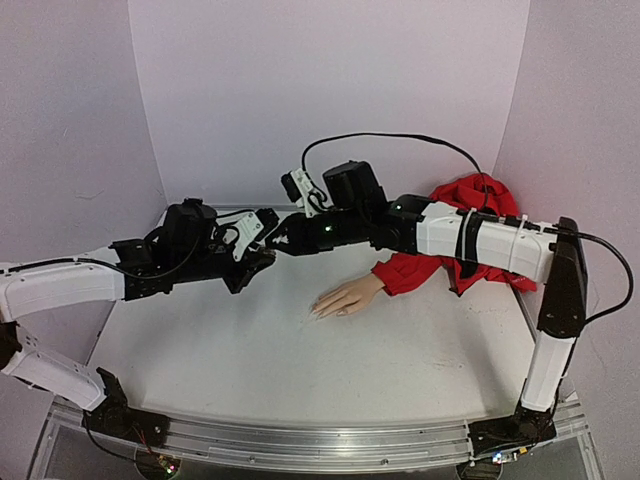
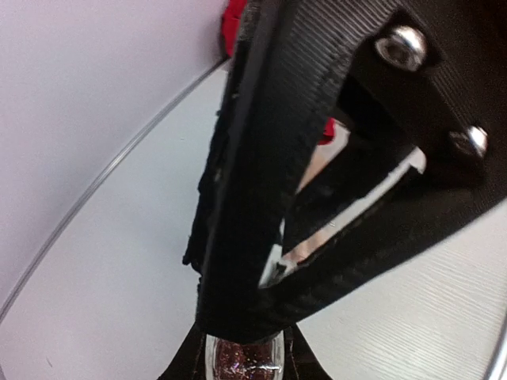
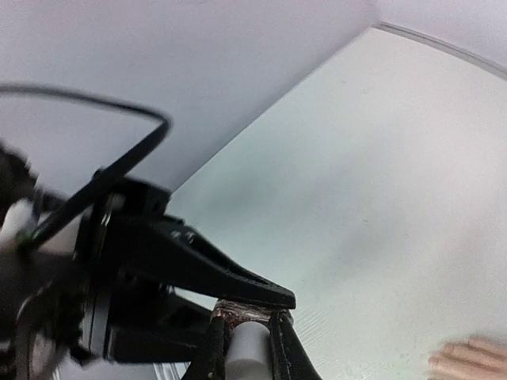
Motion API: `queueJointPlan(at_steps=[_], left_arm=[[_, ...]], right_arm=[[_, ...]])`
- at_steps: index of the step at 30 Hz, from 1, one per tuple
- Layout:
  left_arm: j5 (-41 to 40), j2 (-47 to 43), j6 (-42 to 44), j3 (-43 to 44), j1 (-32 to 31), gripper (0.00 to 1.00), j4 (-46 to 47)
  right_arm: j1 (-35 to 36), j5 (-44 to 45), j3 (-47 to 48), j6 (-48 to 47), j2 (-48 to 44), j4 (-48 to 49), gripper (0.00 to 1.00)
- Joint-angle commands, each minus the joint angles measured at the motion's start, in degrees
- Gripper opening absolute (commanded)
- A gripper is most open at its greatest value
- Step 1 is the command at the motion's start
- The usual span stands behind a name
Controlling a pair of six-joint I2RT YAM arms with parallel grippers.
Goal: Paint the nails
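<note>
The pale peach mannequin hand (image 1: 345, 298) lies flat on the table, its red fabric sleeve (image 1: 470, 215) trailing to the back right. Its nails (image 1: 316, 312) point left and are too small to make out. Both grippers meet in the air left of and behind the fingers. My left gripper (image 2: 244, 360) is shut on a small glass bottle (image 2: 242, 356) of glittery dark red polish. My right gripper (image 3: 247, 336) is shut on the bottle's white cap (image 3: 250, 352), which sits on the bottle. The mannequin's fingertips (image 3: 471, 358) show at the right wrist view's lower right edge.
White walls close in the table (image 1: 250, 370) at the back and on both sides. A black cable (image 1: 400, 138) loops above the right arm. The bunched red sleeve lies under the right forearm at the back right.
</note>
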Motion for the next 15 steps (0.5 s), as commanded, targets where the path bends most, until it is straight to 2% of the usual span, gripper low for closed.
queueJointPlan(at_steps=[1,4,8,15], left_arm=[[-5.1,2.15,2.29,2.45,-1.28,0.0,35.67],[-1.97,0.52,-1.15,-0.55,-1.36,0.0,35.63],[2.08,-2.75,-6.73,-5.51,-2.09,0.0,33.64],[0.54,-8.02,-15.74,-11.47,-2.78,0.0,26.44]], right_arm=[[10.05,19.1,-0.19,18.59,2.4,-1.1,0.0],[10.11,23.08,-3.32,19.88,-0.16,0.43,0.0],[9.24,22.15,-4.03,17.81,-2.18,0.72,0.0],[6.5,17.72,-6.36,11.07,-7.01,0.54,0.34]])
